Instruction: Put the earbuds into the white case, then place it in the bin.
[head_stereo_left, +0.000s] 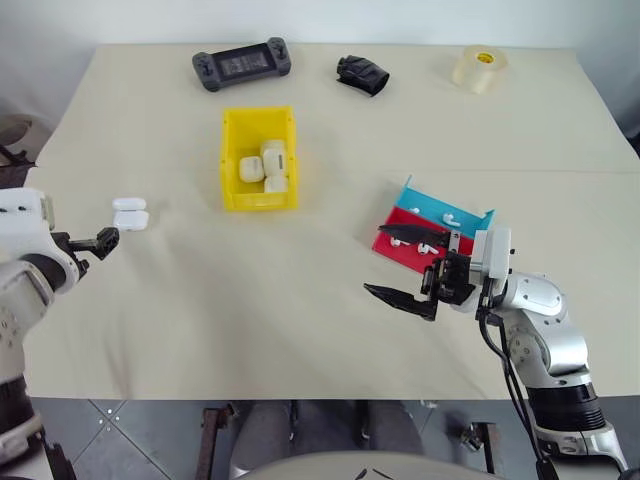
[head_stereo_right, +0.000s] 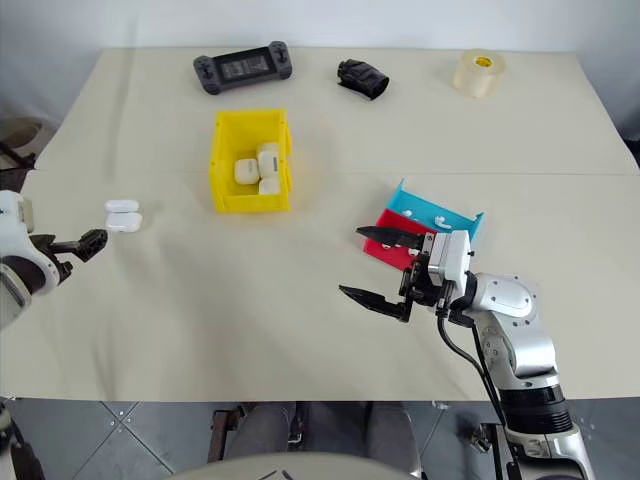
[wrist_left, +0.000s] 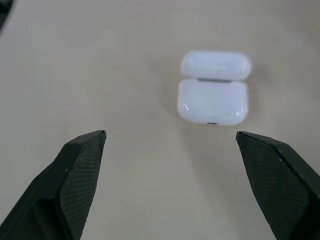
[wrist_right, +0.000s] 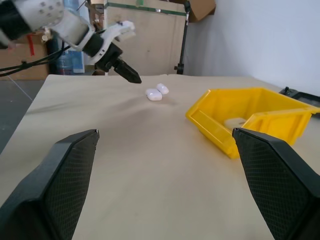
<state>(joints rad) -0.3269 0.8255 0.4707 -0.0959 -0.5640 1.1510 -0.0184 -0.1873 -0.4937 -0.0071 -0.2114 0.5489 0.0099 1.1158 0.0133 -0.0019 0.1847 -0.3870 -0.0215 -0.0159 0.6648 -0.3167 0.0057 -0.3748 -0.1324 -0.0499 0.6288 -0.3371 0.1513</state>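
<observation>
The white case (head_stereo_left: 130, 213) lies at the table's left side with its lid flipped back; it also shows close up as case (wrist_left: 213, 92). My left gripper (wrist_left: 171, 135) is open, tilted down toward the table and just short of the case, touching nothing. Tiny white earbuds (head_stereo_left: 449, 215) lie in the trays at the right. My right gripper (head_stereo_left: 375, 259) hovers open and empty beside those trays, pointing left. The yellow bin (head_stereo_left: 230, 160) stands behind the middle of the table and holds several white cases.
A blue tray (head_stereo_left: 472, 214) and a red tray (head_stereo_left: 398, 247) sit side by side at the right. Along the far edge lie a game controller (head_stereo_left: 242, 64), a black object (head_stereo_left: 362, 74) and a roll of clear tape (head_stereo_left: 479, 68).
</observation>
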